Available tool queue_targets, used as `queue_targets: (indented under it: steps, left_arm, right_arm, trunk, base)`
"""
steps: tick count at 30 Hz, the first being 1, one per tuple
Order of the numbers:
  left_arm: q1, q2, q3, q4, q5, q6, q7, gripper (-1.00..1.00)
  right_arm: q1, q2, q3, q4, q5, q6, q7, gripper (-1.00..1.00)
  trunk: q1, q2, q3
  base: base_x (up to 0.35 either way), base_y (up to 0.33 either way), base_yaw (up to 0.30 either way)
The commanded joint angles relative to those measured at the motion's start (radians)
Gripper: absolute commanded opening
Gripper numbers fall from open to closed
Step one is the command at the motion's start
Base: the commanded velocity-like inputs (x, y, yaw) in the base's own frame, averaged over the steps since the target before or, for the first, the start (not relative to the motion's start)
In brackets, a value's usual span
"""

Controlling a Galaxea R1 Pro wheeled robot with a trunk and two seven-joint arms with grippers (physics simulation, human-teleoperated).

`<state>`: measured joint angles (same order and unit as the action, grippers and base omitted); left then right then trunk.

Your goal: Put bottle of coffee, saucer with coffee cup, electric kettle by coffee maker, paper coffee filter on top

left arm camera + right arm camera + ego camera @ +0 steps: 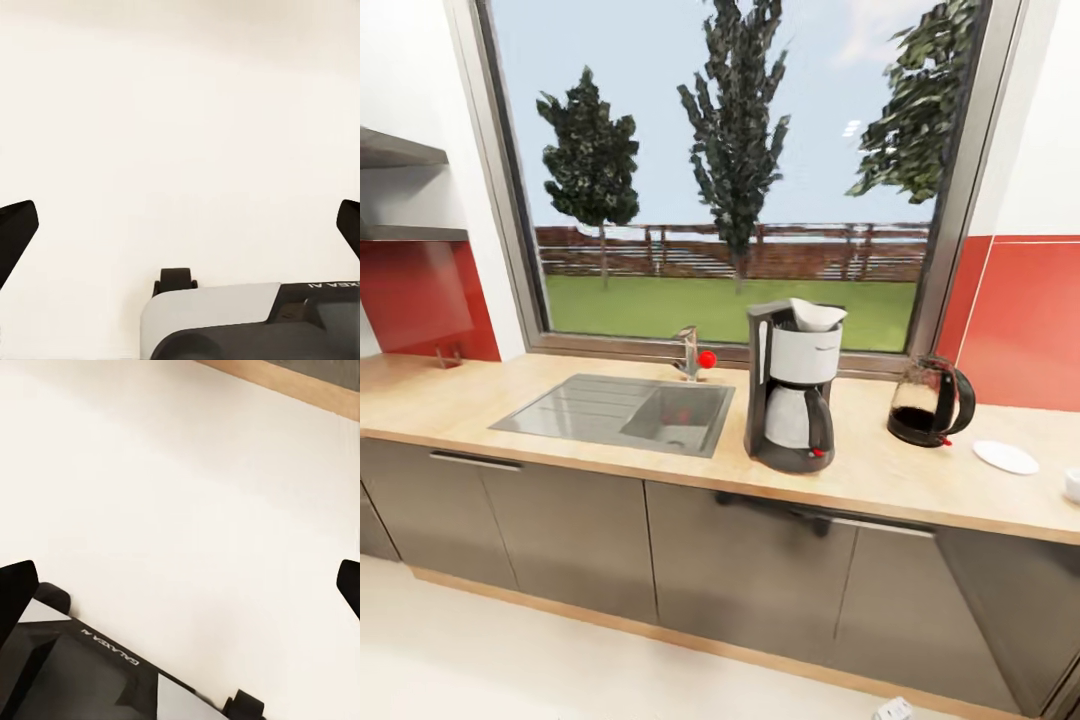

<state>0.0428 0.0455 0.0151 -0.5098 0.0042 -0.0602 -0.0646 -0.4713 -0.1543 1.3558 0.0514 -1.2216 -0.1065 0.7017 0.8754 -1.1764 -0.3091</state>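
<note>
The coffee maker (790, 400) stands on the kitchen countertop (450, 400) just right of the sink, and a white paper coffee filter (817, 314) rests in its top. To its right sits the electric kettle (930, 402). Further right lies the white saucer (1005, 457), bare. The coffee cup (1072, 485) is cut off by the right edge of the head view, beside the saucer. The kitchen shelf (405, 232) shows at the upper left; the bottle of coffee is out of view. My left gripper (180, 232) and right gripper (180, 589) hang open over the pale floor, holding nothing.
A steel sink (620, 412) with a faucet (688, 352) and a red knob sits left of the coffee maker. A large window runs behind the counter, with red wall panels on both sides. Grey cabinet fronts (760, 560) stand below, above a wooden plinth (300, 386).
</note>
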Motion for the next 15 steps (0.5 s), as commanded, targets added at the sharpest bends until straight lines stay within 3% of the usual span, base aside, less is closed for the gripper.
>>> queue_targets:
  steps: [1, 6, 11, 15]
  left_arm:
    - [0.0, 0.0, 0.002, -0.001, 0.0, -0.001, -0.004, 1.0]
    - [0.0, 0.0, 0.003, -0.001, 0.0, -0.015, -0.003, 1.0]
    - [0.0, 0.001, 0.004, 0.0, 0.0, -0.037, -0.003, 1.0]
    - [0.0, 0.001, 0.006, 0.0, 0.0, -0.041, -0.003, 1.0]
  right_arm:
    - [0.0, 0.001, 0.008, 0.002, -0.005, -0.005, 0.004, 1.0]
    - [0.0, 0.012, 0.008, 0.002, -0.004, -0.005, -0.01, 1.0]
    - [0.0, 0.02, 0.009, 0.002, -0.004, -0.005, -0.067, 1.0]
    - [0.0, 0.027, 0.009, 0.002, -0.003, -0.005, -0.085, 1.0]
  trunk:
    - [0.0, -0.001, -0.001]
    - [0.0, -0.001, -0.001]
    - [0.0, -0.001, -0.001]
    - [0.0, -0.001, -0.001]
  base:
    - [0.008, 0.0, 0.268]
    - [0.002, 0.0, 0.27]
    - [0.0, 0.012, 0.267]
    - [0.033, 0.181, 0.127]
